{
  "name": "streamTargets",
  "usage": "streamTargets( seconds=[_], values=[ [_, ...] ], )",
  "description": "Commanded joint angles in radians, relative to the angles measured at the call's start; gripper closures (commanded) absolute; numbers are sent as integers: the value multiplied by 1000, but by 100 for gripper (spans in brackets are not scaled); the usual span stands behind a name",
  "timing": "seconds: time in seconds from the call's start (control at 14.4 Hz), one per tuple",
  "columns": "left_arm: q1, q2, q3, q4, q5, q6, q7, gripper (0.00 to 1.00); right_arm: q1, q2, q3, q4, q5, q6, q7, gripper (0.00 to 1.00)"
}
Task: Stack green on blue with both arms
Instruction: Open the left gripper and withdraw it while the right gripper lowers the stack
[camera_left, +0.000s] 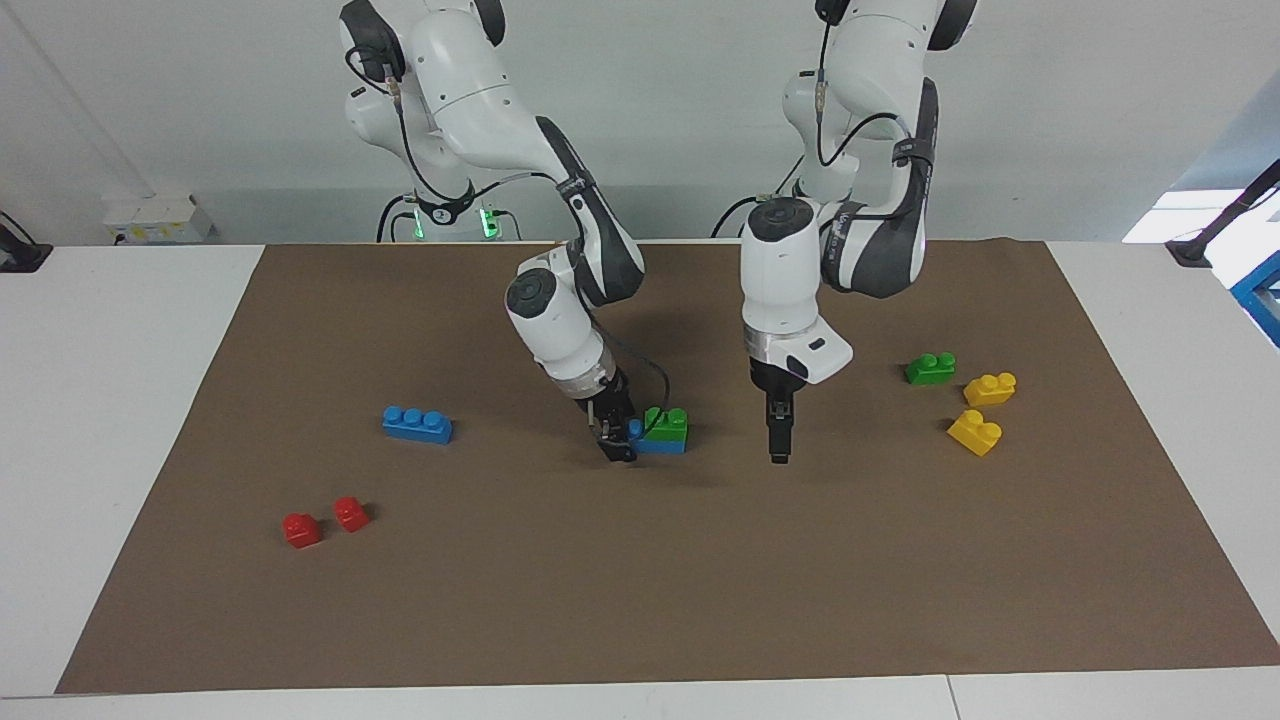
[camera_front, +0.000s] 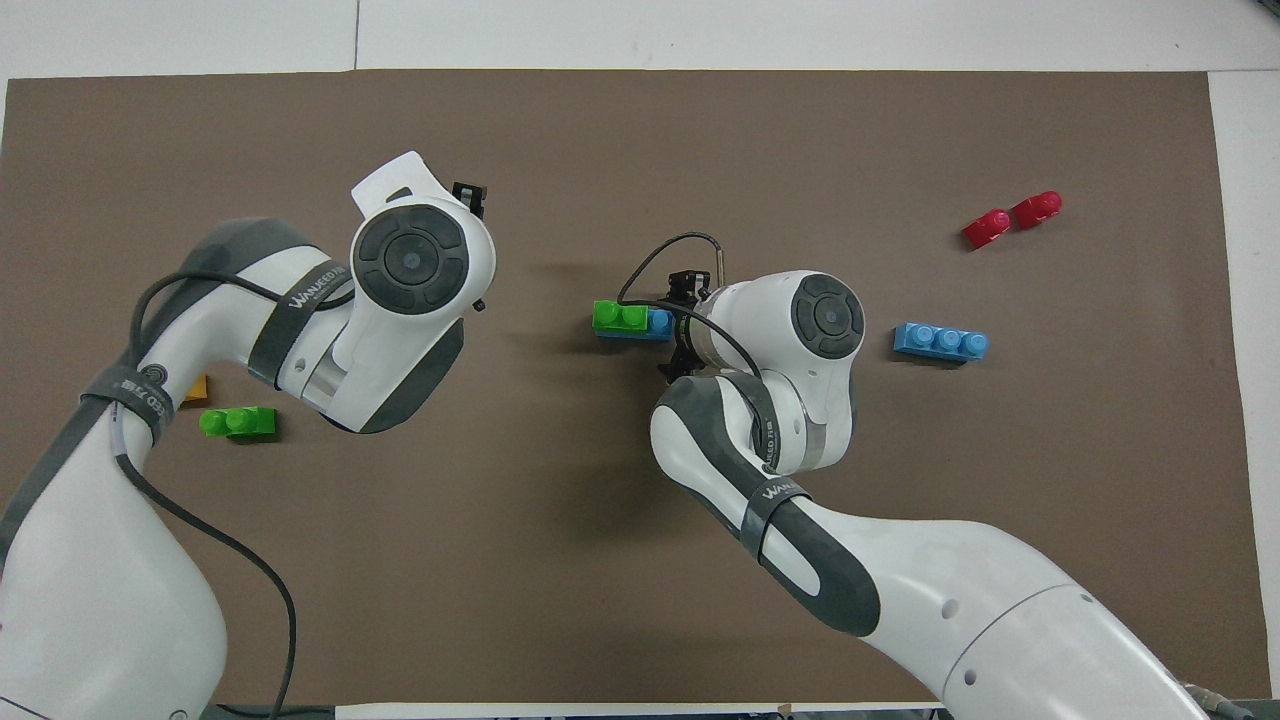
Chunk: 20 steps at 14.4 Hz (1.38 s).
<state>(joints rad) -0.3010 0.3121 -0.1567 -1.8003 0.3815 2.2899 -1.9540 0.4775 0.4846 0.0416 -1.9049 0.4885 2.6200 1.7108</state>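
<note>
Green two-stud plastic brick (camera_left: 666, 421) is sitting stacked on your long blue brick (camera_left: 657, 441); left gripper (camera_left: 778, 452) is hanging wide open nearby, right gripper (camera_left: 620, 447) beside it unclear.

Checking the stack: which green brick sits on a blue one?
The green brick mid-mat, atop the blue brick; the other green brick lies bare beside the yellow bricks.
</note>
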Motion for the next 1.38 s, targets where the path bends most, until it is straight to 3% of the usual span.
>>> streamTargets(
  seconds=[0.0, 0.28, 0.62, 0.9, 1.04, 1.32],
  values=[
    [58, -33, -9, -36, -39, -10, 175, 0, -19, -1, -6, -10, 12, -32, -37, 6],
    [163, -42, -9, -36, -134, -46, 548, 0, -69, -24, -6, 27, 10, -129, -40, 5],
    [321, -137, -7, -21, -358, -233, 1146, 0, -137, -109, -11, 43, 1, -251, -83, 5],
    [376, -172, -1, 60, -371, -397, 1439, 0, -171, -149, -11, 41, -1, -297, -155, 5],
    [378, -188, 5, 123, -371, -495, 1542, 0, -187, -175, -12, 38, -22, -336, -253, 5],
    [378, -289, 5, 121, -371, -604, 1699, 0, -269, -242, -12, 41, -175, -452, -576, 3]
  ],
)
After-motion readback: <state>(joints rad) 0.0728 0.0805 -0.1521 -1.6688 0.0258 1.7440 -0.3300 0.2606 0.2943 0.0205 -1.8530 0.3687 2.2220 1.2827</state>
